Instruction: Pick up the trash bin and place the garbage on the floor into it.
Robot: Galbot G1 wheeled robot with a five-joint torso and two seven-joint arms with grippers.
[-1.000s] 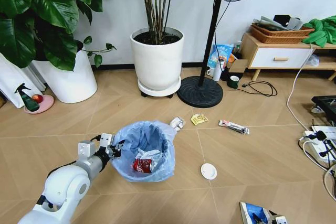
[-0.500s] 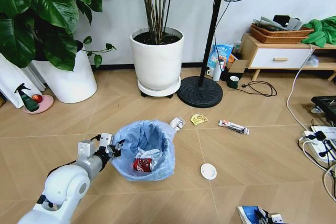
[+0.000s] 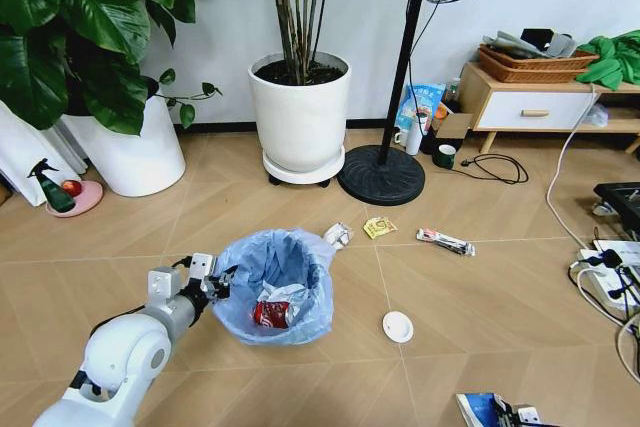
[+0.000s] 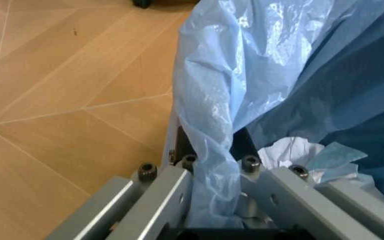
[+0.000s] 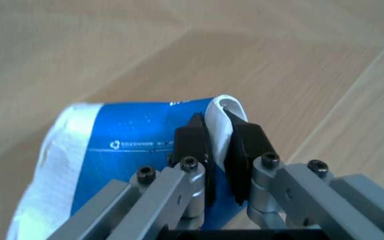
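Observation:
The trash bin (image 3: 275, 287), lined with a light-blue bag, stands upright in the middle of the floor. My left gripper (image 3: 216, 285) is shut on its near-left rim; the left wrist view shows the bag (image 4: 279, 60) pinched in the gripper (image 4: 209, 150). A crushed red can (image 3: 269, 315) and white paper (image 3: 285, 295) lie inside. At the bottom right, my right gripper (image 5: 217, 140) is shut on a crushed blue-white carton (image 5: 125, 145). Loose garbage lies beyond the bin: a white scrap (image 3: 338, 235), a yellow wrapper (image 3: 379, 228), a long thin wrapper (image 3: 445, 241) and a white disc (image 3: 397, 326).
Two white plant pots (image 3: 300, 117) (image 3: 130, 152) and a fan base (image 3: 381, 175) stand behind the bin. A green spray bottle (image 3: 50, 187) is far left. A low cabinet (image 3: 540, 102), cables (image 3: 495, 167) and a power strip (image 3: 605, 282) line the right side.
The carton in my right gripper has dipped slightly toward the bottom edge of the head view. The bin and my left arm have not moved.

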